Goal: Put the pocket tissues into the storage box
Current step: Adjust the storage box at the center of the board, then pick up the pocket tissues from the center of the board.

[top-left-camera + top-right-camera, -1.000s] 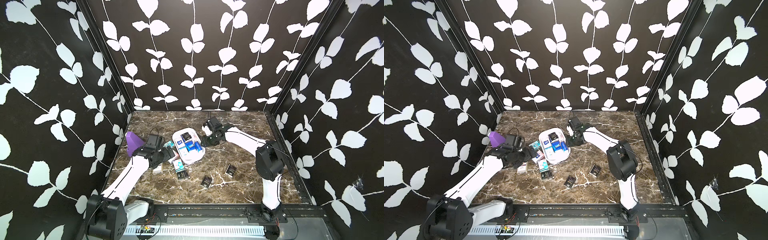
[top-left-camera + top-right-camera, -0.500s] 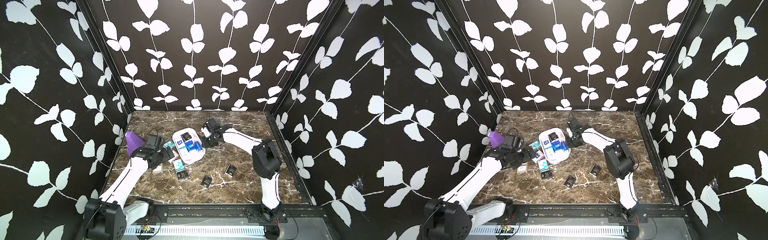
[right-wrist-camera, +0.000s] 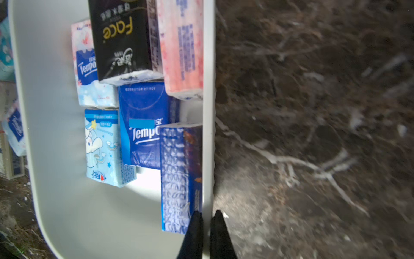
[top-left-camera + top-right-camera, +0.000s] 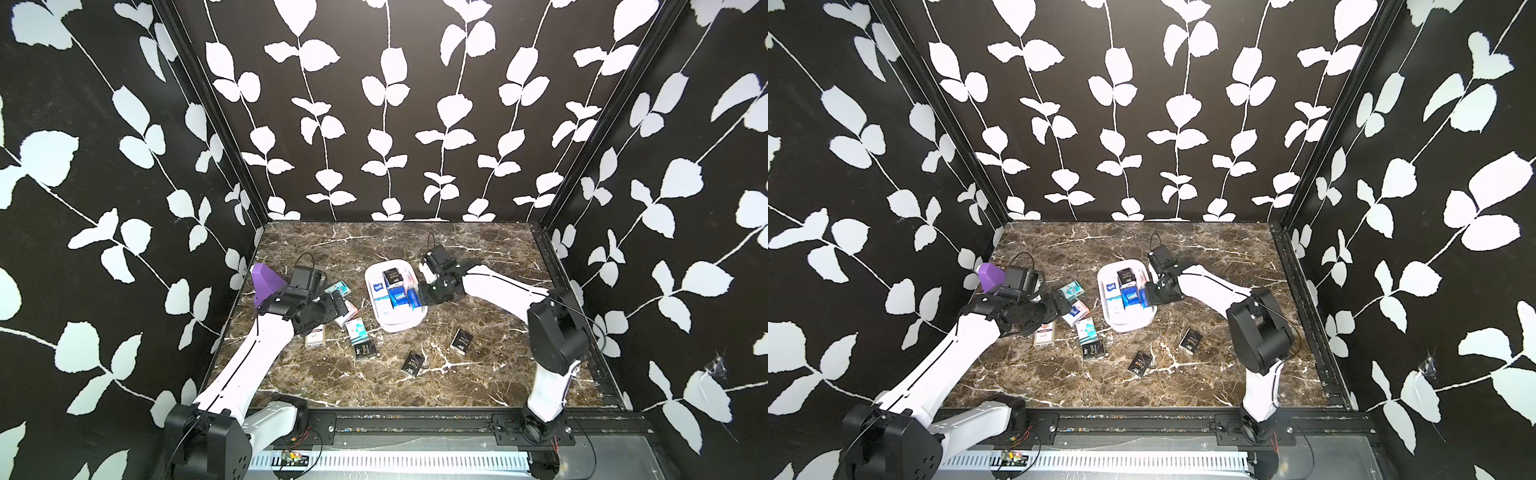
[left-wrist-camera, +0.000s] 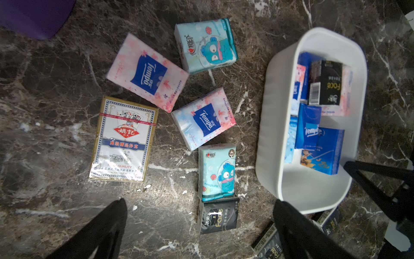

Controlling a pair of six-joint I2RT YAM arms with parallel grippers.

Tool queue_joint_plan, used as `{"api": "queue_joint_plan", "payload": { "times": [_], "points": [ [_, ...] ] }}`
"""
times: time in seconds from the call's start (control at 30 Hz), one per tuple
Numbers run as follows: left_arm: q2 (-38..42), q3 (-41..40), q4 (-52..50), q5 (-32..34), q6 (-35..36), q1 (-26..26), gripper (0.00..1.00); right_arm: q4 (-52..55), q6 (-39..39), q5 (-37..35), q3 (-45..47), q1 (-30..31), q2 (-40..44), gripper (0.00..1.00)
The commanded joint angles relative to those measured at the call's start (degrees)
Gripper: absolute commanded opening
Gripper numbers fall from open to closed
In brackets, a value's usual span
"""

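- White rounded plastic storage box [image 4: 397, 327], mid-frame in a top view, is clamped at its rim by the right hand [image 3: 208, 215], which is dragging it to the right.
- Film-wrapped pocket tissues [image 5: 202, 121] are scattered on the marble tabletop [image 5: 56, 190] beneath the released left hand [image 5: 200, 200]; others are already boxed.

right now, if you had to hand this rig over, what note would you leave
Left gripper: open, above the table beside the box.
Right gripper: shut on the box's wall.
Done: about six tissue packs in the box.
Left: seven packs on the table, two pink, two teal, three black.
The playing cards are not tissues; skip them.
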State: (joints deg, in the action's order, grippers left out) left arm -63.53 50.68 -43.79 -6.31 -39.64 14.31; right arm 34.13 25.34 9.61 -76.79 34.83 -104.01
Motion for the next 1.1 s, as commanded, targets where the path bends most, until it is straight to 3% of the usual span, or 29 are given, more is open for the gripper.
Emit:
{"api": "queue_joint_plan", "payload": {
  "times": [0.0,0.23,0.43,0.53,0.87,1.07],
  "points": [
    [0.55,-0.63,0.66,-0.88,0.13,-0.33,0.99,5.12,-0.53,-3.11,5.69,-0.89,5.61,0.05],
    [-1.49,-0.71,3.58,-3.51,-1.14,-0.15,0.99,4.44,0.57,-3.26,14.20,-2.74,10.96,0.11],
    [-2.13,-1.09,5.41,-4.32,-1.14,0.19,0.99,5.17,3.21,-4.60,13.80,-3.18,13.37,0.39],
    [-2.89,-1.31,6.78,-4.53,-1.22,0.88,0.99,7.26,5.97,-7.26,14.61,-3.60,17.76,0.46],
    [-7.24,-1.20,12.44,-1.70,-2.76,8.62,0.99,12.61,19.68,-10.14,25.20,-6.03,30.39,0.56],
    [-9.20,-1.34,14.96,-0.48,-4.20,12.90,0.99,4.43,28.04,-6.59,34.52,-5.92,33.98,0.69]
  ]
}}
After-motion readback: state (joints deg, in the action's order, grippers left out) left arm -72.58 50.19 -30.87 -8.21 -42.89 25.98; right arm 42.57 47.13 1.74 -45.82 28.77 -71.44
